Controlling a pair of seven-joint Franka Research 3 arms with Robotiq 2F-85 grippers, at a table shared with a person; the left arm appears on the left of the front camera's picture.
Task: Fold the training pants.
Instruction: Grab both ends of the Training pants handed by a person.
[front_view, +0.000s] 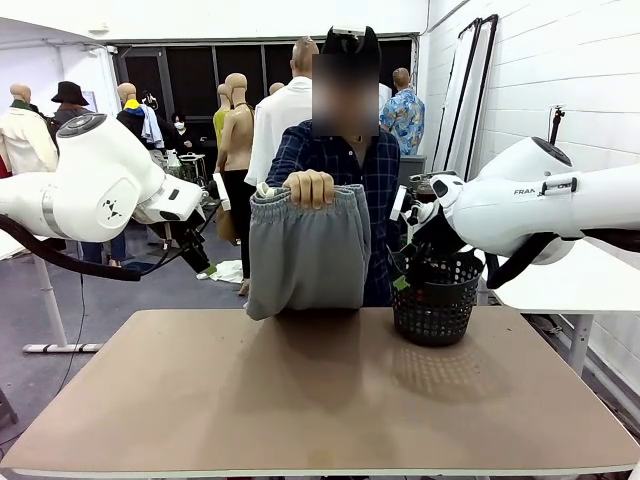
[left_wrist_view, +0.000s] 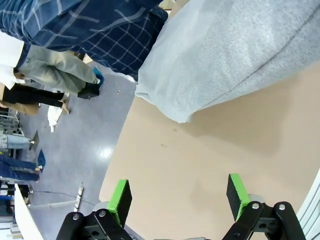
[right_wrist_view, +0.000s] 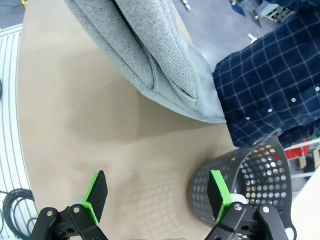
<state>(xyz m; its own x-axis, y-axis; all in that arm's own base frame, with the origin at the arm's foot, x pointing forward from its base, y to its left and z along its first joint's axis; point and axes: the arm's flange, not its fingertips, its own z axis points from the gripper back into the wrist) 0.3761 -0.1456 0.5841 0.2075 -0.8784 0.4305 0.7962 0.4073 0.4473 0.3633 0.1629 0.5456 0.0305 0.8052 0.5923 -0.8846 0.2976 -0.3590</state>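
Observation:
A person in a blue plaid shirt holds up the light grey training pants (front_view: 305, 250) by the waistband with one hand (front_view: 309, 187), over the far edge of the tan table (front_view: 320, 400). The pants hang folded, their lower end clear above the tabletop. The same grey cloth (left_wrist_view: 235, 55) hangs well beyond my left gripper (left_wrist_view: 180, 197), which is open over bare table. My right gripper (right_wrist_view: 157, 192) is open too, above the table, with the pants (right_wrist_view: 150, 55) farther off. In the front view both arms are raised at the sides, the left gripper (front_view: 195, 258) and right gripper (front_view: 405, 270) clear of the pants.
A black mesh basket (front_view: 434, 297) stands on the table's far right; the basket (right_wrist_view: 240, 175) lies close to my right gripper's fingertip. Beyond the table's left edge (left_wrist_view: 117, 150) is grey floor. A white table (front_view: 570, 280) stands at the right.

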